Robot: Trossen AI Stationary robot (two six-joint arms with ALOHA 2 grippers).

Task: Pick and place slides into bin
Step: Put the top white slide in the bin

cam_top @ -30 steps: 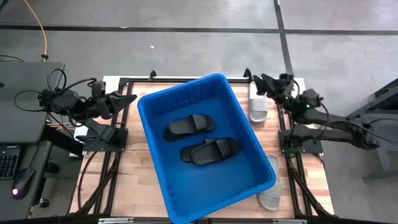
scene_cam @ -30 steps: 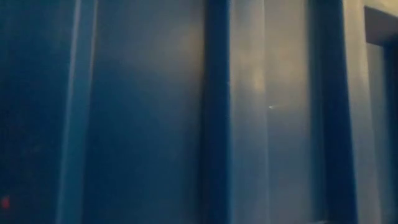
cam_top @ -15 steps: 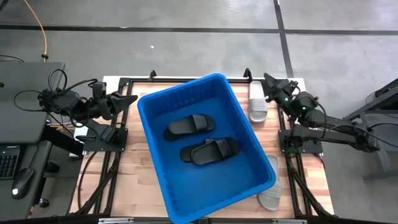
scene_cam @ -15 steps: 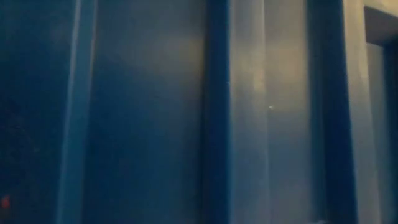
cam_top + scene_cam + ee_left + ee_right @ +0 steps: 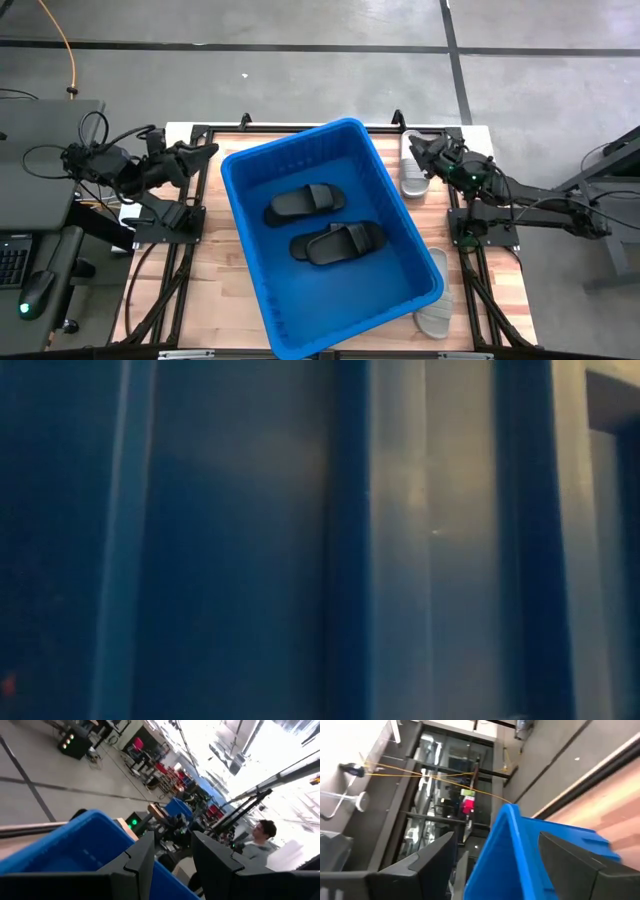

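**Slide Station: Current State**

Wooden tabletop [image 5: 215,265] on a grey concrete floor carries the blue bin [image 5: 400,215], set at a slant across the middle. From my remote station I count two black slides inside it: one [image 5: 306,202] nearer the far wall, the other [image 5: 338,242] just beside it, toward the centre.

Two pale slides lie outside the bin on its right. One [image 5: 414,176] sits by the far corner; the other [image 5: 436,308] sits by the near corner, partly under the rim.

I see the right pincer [image 5: 414,152] directly above the far pale slide, fingers spread apart, gripping nothing.

I see the left pincer [image 5: 203,153] off the bin's far left corner, fingers partly apart and empty.
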